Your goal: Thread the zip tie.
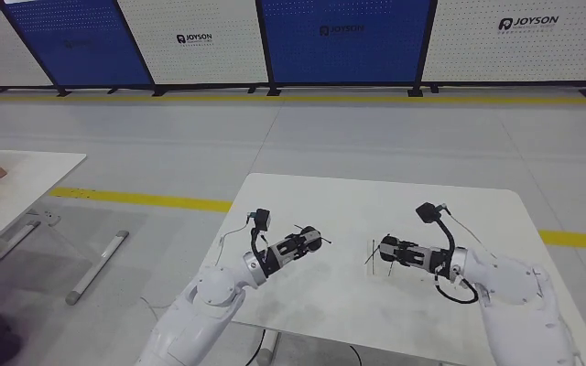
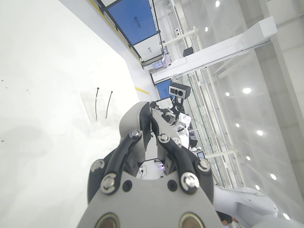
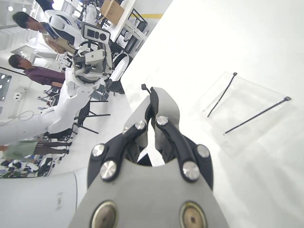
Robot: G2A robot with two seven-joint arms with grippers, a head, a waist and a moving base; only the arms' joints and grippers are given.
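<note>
Right wrist view: right gripper (image 3: 152,96) is clamped on the zip tie (image 3: 144,87), head poking just past the fingertips, likely to keep the slot exposed for threading. Left gripper (image 2: 150,110) sits well apart to the left, fingers pressed together; can't tell if it pinches anything. Spare ties (image 3: 222,97) lie on a clear sheet (image 3: 249,143) between the arms.

The white bench (image 1: 366,197) has rounded corners and a smooth, plain top. A clear, flat plastic sheet (image 3: 247,100) lies directly on it, towards the middle. Two black zip ties (image 3: 221,94) (image 3: 256,116) rest side by side on that sheet, apart from each other. A few small dark specks (image 2: 26,90) dot the bench surface elsewhere.
</note>
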